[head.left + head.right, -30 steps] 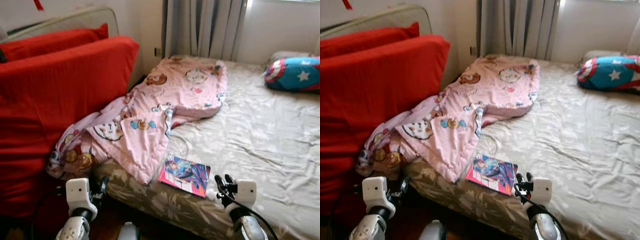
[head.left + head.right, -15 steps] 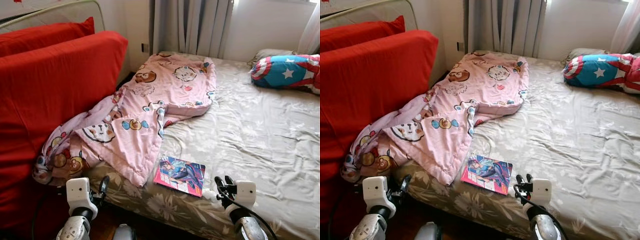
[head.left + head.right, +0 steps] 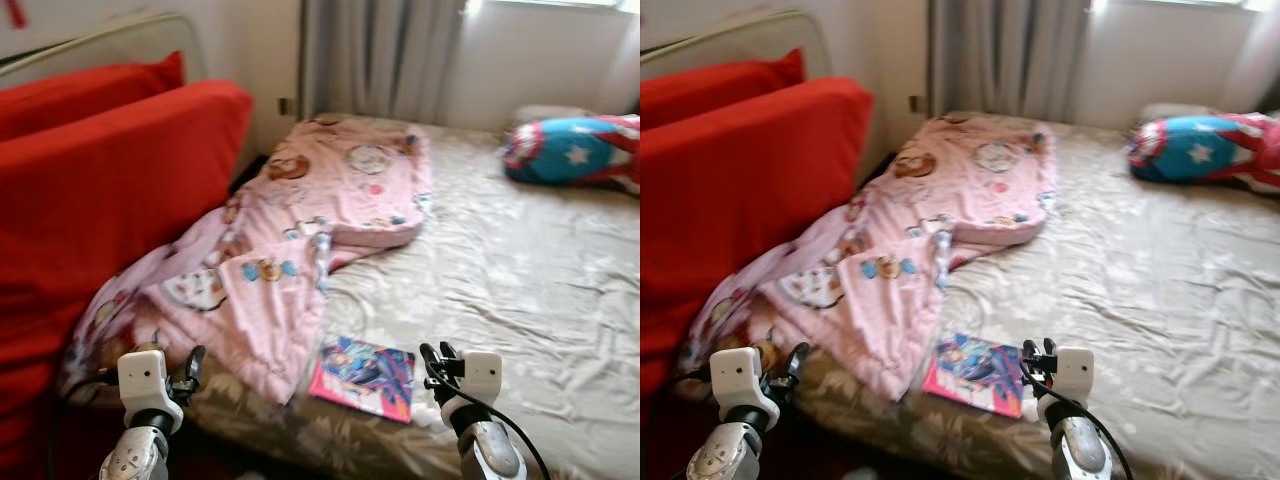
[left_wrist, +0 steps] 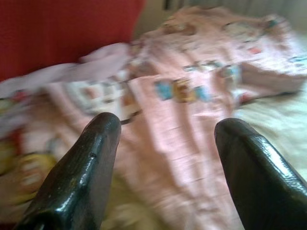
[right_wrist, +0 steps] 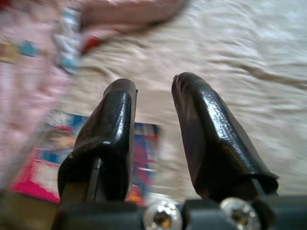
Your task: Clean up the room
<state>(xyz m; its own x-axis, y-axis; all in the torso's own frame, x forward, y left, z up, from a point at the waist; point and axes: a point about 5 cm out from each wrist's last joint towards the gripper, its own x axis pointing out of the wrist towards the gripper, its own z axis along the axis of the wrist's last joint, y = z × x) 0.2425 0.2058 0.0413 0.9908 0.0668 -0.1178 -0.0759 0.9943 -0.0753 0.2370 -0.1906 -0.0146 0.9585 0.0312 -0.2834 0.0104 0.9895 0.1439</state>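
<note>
A pink cartoon-print blanket (image 3: 330, 200) lies crumpled over the left half of the bed and spills off its near left corner. A colourful comic book (image 3: 365, 377) rests flat on the beige sheet (image 3: 520, 270) by the bed's front edge. My right gripper (image 3: 433, 358) hovers just right of the book, fingers a narrow gap apart with nothing between them; the right wrist view has the book (image 5: 48, 143) below the fingertips. My left gripper (image 3: 192, 362) is open wide near the hanging blanket corner, and the blanket (image 4: 192, 96) lies beyond it in the left wrist view.
Big red cushions (image 3: 110, 190) lean along the left side of the bed against a metal rail (image 3: 100, 30). A blue, red and white star pillow (image 3: 575, 148) lies at the bed's far right. Grey curtains (image 3: 375, 60) hang behind the bed.
The whole picture has shifted and blurred, so the camera moved. Both grippers have moved and turned; the book now lies a little closer to my right gripper.
</note>
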